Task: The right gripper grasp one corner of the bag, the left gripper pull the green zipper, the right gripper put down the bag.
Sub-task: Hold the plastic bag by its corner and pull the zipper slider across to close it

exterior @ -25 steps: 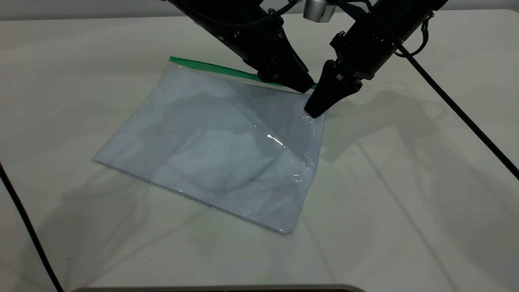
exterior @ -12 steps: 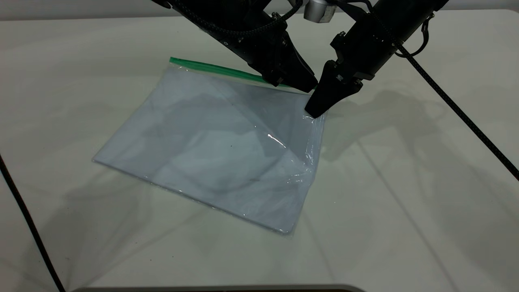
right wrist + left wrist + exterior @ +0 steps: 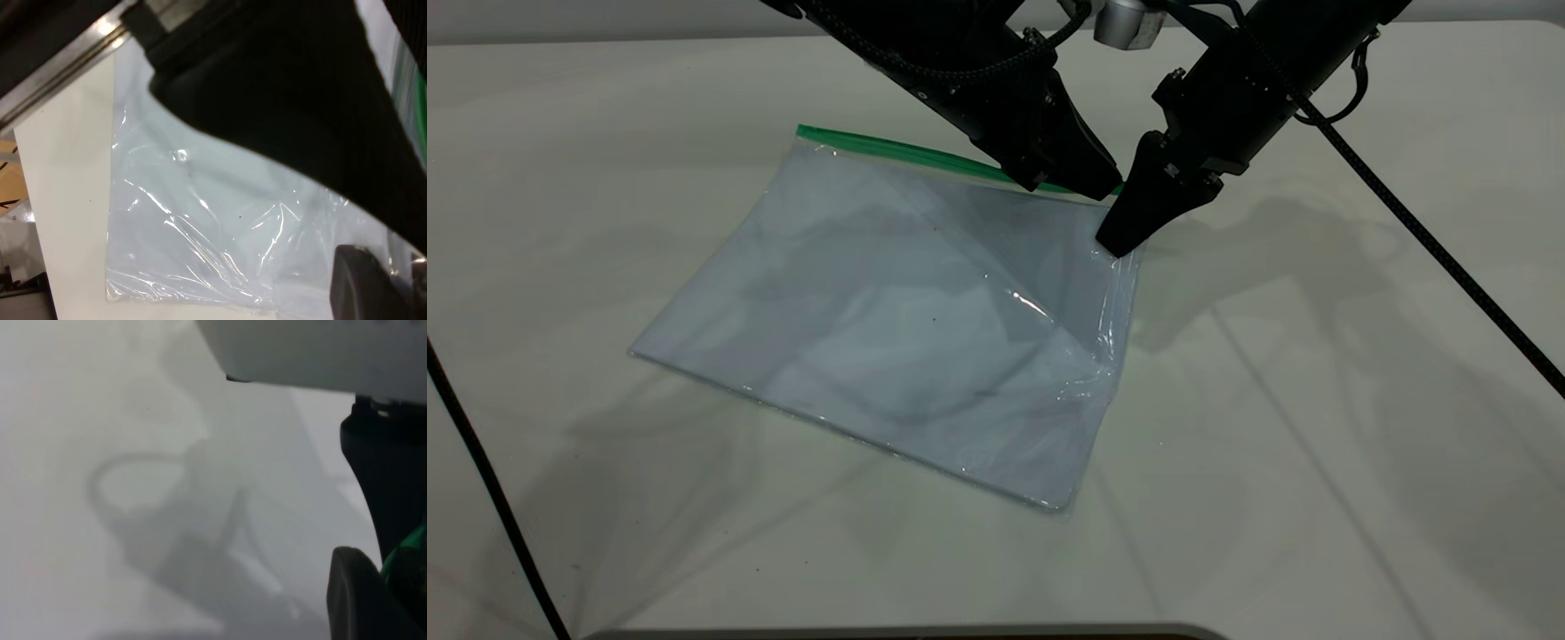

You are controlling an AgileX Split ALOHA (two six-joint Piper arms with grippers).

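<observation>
The bag (image 3: 889, 311) is lying on the desk (image 3: 1316, 400). The right claw (image 3: 1116, 242) is pinching its corner (image 3: 1120, 262); beside it, the left claw (image 3: 1104, 188) is gripping the zipper (image 3: 889, 149).

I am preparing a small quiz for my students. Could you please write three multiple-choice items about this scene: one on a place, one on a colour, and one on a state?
1. Where is the right gripper?
A. at the bag's corner near the zipper's end
B. at the bag's nearest corner
C. far from the bag

2. What colour is the zipper along the bag's far edge?
A. red
B. green
C. blue

3. How does the bag lie?
A. hanging fully in the air
B. folded in half
C. mostly flat on the table, one corner raised

Answers:
1 A: its tips meet the corner beside the left gripper.
2 B: the strip is bright green.
3 C: only the gripped corner lifts.
</observation>
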